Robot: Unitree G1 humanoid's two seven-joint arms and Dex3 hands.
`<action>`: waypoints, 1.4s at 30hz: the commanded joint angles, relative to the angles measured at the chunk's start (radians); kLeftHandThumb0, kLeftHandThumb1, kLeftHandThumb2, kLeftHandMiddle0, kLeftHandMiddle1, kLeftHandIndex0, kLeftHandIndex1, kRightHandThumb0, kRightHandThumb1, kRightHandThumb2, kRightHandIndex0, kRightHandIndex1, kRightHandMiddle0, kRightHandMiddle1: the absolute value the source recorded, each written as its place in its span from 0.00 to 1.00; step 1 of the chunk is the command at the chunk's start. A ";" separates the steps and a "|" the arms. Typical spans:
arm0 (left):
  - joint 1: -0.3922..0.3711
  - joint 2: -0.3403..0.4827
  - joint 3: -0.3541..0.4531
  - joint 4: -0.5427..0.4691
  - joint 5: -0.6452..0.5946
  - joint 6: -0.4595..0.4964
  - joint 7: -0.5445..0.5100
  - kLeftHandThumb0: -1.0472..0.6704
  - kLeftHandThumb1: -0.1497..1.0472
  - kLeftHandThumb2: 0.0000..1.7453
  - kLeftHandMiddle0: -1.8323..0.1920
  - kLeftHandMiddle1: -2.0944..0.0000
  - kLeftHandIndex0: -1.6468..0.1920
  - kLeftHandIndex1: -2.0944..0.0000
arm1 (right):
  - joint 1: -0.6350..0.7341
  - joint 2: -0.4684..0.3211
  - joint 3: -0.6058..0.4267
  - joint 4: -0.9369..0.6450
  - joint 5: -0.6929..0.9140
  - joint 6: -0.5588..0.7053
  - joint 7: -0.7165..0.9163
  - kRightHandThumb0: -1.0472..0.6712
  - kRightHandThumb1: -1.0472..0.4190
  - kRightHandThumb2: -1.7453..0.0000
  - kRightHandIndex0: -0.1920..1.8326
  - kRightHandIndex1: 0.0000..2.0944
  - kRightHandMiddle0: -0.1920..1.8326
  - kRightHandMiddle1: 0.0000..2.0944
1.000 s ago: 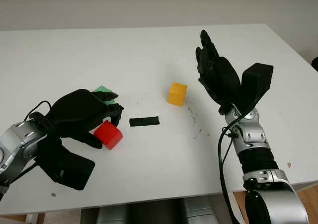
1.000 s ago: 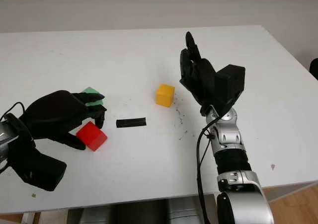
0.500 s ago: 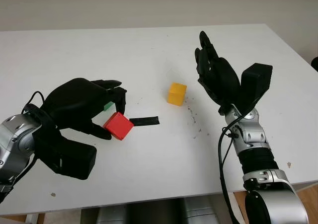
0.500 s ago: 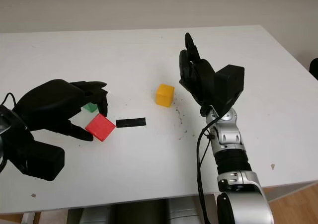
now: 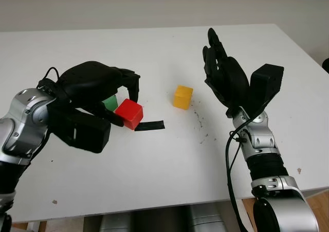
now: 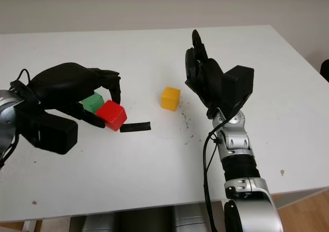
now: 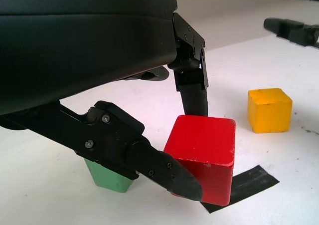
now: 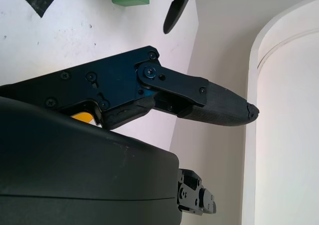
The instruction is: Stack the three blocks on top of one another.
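Observation:
My left hand (image 5: 121, 101) is shut on the red block (image 5: 129, 113) and holds it tilted well above the table. The block shows close up in the left wrist view as a red cube (image 7: 203, 156) pinched between two black fingers (image 7: 192, 88). The green block (image 5: 109, 103) sits on the table right behind the red one, partly hidden by my hand. The yellow block (image 5: 183, 97) stands alone near the table's middle. My right hand (image 5: 221, 72) is open, raised above the table to the right of the yellow block.
A strip of black tape (image 5: 149, 125) lies on the white table (image 5: 164, 160) just right of the red block. Small dark specks (image 5: 199, 120) dot the surface near the yellow block.
My left hand has lifted the red block off the table and carried it up and to the right, next to the green block. The right hand has stayed still.

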 commanded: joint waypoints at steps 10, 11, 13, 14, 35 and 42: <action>-0.193 -0.084 -0.090 0.209 -0.027 -0.045 -0.051 0.36 0.91 0.03 0.79 0.98 0.66 0.31 | 0.003 0.001 0.002 -0.032 -0.001 0.000 -0.001 0.20 0.00 0.59 0.00 0.00 0.00 0.00; -0.201 -0.091 -0.095 0.222 -0.026 -0.044 -0.052 0.36 0.91 0.03 0.79 0.98 0.66 0.30 | 0.004 0.001 0.002 -0.035 -0.001 0.002 -0.001 0.20 0.00 0.59 0.00 0.00 0.00 0.00; -0.210 -0.102 -0.101 0.242 -0.030 -0.041 -0.051 0.35 0.91 0.03 0.79 0.98 0.66 0.29 | 0.008 0.000 0.002 -0.039 -0.001 0.005 -0.001 0.20 0.00 0.59 0.00 0.00 0.00 0.00; -0.212 -0.108 -0.101 0.252 -0.038 -0.042 -0.053 0.35 0.92 0.03 0.79 0.98 0.66 0.28 | 0.009 0.000 0.002 -0.041 -0.002 0.005 -0.002 0.20 0.00 0.59 0.00 0.00 0.00 0.00; -0.207 -0.144 -0.104 0.323 -0.134 0.020 -0.084 0.34 0.94 0.03 0.81 0.98 0.71 0.24 | 0.017 0.007 0.000 -0.037 0.002 -0.005 -0.007 0.19 0.00 0.59 0.00 0.00 0.00 0.00; -0.200 -0.153 -0.105 0.342 -0.129 0.014 -0.067 0.35 0.94 0.03 0.81 0.98 0.71 0.26 | 0.022 0.007 0.001 -0.044 0.001 0.000 -0.010 0.19 0.00 0.59 0.00 0.00 0.00 0.00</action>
